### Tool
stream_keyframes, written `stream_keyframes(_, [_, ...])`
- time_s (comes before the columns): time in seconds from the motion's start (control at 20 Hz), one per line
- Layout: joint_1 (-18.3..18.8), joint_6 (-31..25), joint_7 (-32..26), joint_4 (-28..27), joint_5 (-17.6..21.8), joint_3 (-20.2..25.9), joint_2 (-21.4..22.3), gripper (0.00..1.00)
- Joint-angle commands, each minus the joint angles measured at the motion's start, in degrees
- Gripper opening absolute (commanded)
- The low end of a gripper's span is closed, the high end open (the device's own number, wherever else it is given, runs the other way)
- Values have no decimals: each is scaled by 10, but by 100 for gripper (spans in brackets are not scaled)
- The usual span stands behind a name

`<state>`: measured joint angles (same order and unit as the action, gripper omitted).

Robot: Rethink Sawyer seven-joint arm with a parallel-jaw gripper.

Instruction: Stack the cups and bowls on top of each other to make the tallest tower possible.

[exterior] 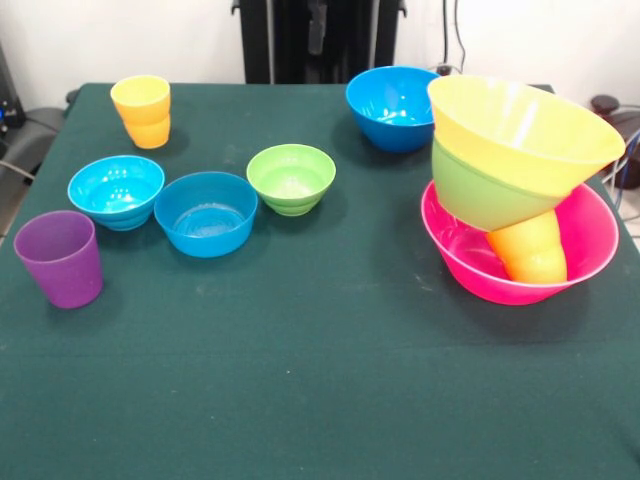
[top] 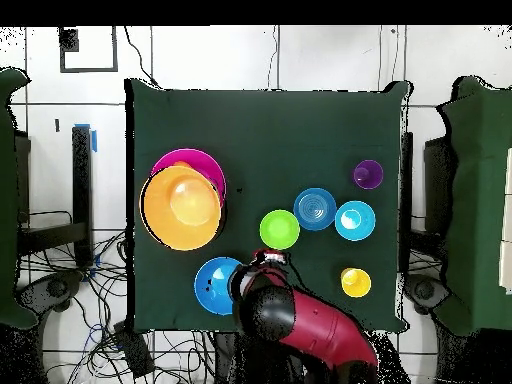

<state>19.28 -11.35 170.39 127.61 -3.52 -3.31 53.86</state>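
Tower [exterior: 515,190]: tilted stack in glossy pink plastic bowl [exterior: 590,235], desk's [exterior: 320,380] right front-view side; leans because the orange plastic cup [exterior: 530,250] props it unevenly.
Claw: hidden; grip state cannot be told.
Red arm [top: 300,325]: drawn back near blue plastic bowl [top: 212,285].

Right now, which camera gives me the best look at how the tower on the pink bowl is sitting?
The front view. It shows the tower side-on: an orange cup in the pink bowl, with a green bowl and a big orange bowl tilted on top. The overhead view shows only the orange bowl covering most of the pink rim.
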Motion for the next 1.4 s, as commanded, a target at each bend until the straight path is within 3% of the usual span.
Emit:
stream_keyframes(0.05, [-5, 24, 39, 32, -12, 52, -42, 100])
stream_keyframes(0.35, [-21, 37, 52, 21, -18, 51, -62, 100])
stream_keyframes(0.65, [-60, 30, 65, 7, -27, 28, -66, 100])
stream_keyframes(1.0, [-99, 83, 91, 0, -42, 18, -104, 100])
stream_keyframes(1.4, [-88, 120, 70, -7, -45, 25, -133, 100])
